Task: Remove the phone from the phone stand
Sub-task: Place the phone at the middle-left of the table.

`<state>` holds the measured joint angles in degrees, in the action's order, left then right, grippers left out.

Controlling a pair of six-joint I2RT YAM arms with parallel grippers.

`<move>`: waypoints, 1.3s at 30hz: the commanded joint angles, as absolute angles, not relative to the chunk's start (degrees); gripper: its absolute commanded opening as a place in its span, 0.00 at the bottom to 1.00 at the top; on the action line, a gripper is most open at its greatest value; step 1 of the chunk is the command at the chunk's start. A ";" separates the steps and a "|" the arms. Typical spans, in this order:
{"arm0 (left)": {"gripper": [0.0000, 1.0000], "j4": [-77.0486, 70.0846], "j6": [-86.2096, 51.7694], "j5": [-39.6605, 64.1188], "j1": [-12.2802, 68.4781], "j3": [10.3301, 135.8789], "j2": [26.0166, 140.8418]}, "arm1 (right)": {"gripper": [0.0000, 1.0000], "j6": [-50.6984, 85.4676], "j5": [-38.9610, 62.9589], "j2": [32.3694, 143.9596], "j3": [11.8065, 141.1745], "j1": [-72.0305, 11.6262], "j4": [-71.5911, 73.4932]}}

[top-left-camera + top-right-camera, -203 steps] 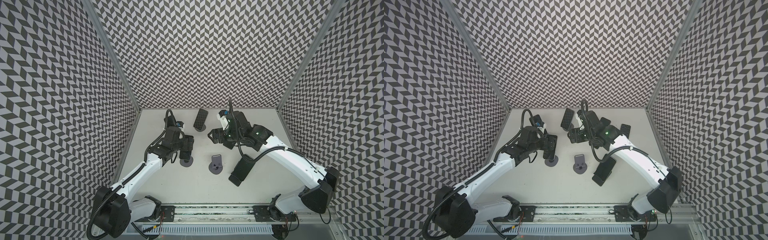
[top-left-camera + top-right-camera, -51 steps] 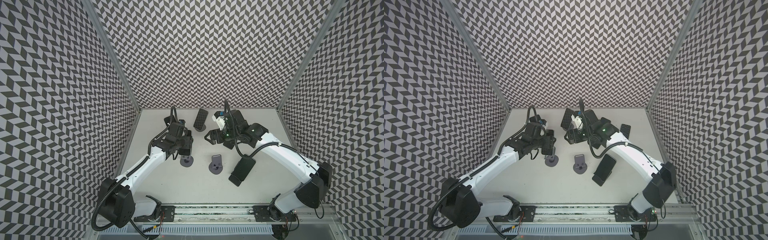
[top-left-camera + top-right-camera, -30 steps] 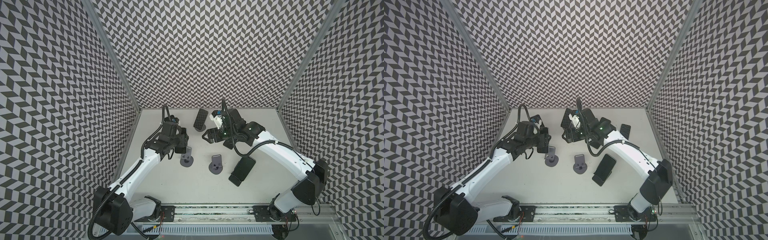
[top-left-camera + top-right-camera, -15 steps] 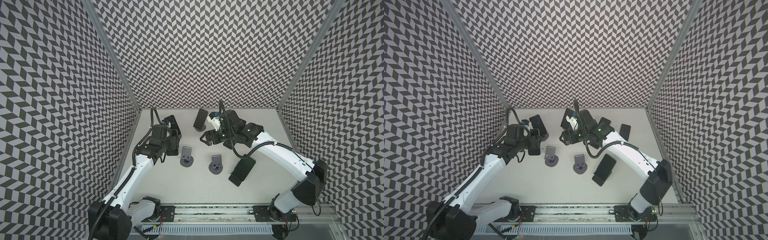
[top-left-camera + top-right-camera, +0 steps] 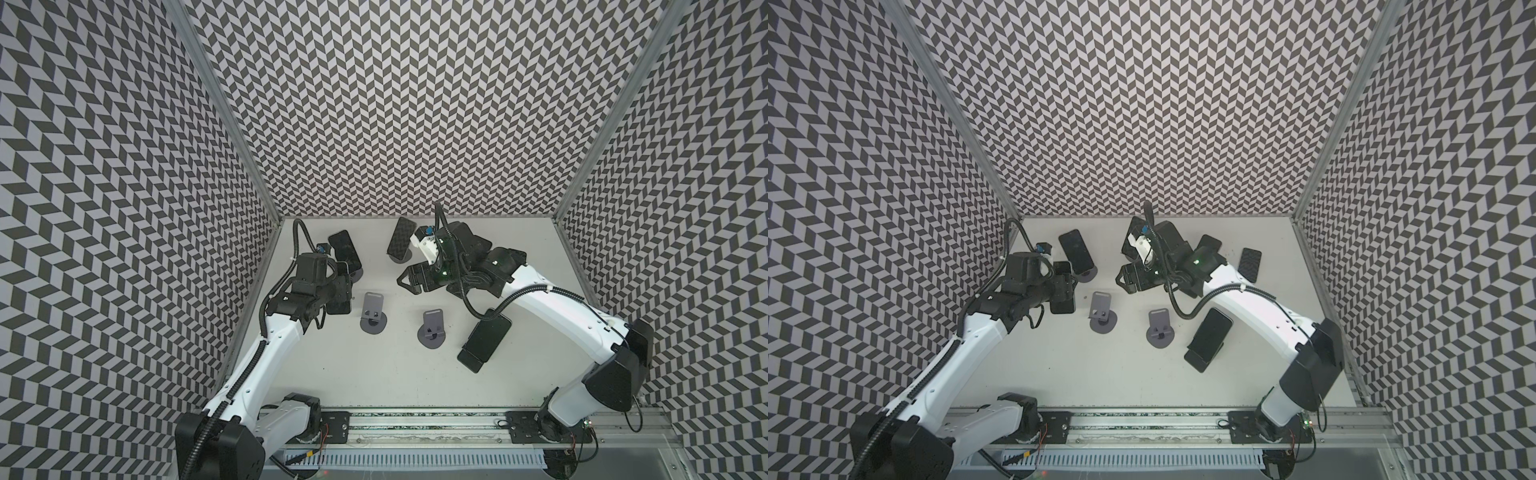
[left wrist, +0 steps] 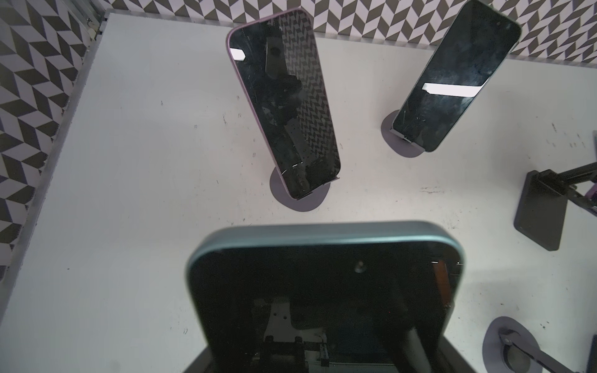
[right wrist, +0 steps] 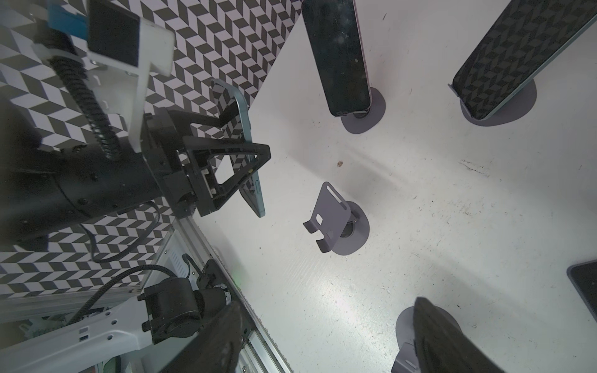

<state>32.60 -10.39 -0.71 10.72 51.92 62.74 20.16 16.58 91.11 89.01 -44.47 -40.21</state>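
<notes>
Right wrist, left hand (image 7: 248, 137) pinching phone (image 7: 256, 196) (grip hidden overhead)

Top views both stared down at the whole table (image 5: 386, 374). Wrist cams sat close, sharing the purple-edged phone (image 6: 282, 106).

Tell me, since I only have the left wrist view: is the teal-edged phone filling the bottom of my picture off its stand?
Observer: Yes. The right wrist view shows the left pincer shut on the teal-edged phone, apart from the nearest empty stand.
Reviewer: I see one empty stand. Any more?
Observer: One more. In both top views a second empty stand sits nearer the right arm.
Reviewer: Is the right pincer carrying anything?
Observer: No. In the right wrist view the right pincer is open, its jaws apart with nothing between them.
</notes>
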 commanded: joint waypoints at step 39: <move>0.59 21.71 -3.26 5.16 -0.50 45.65 76.11 | 0.77 11.66 13.41 99.21 96.07 -56.35 -34.36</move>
<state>23.94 -3.88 4.25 -0.05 45.17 75.66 14.68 15.68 98.85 96.40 -55.29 -38.44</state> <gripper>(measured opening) 0.713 0.776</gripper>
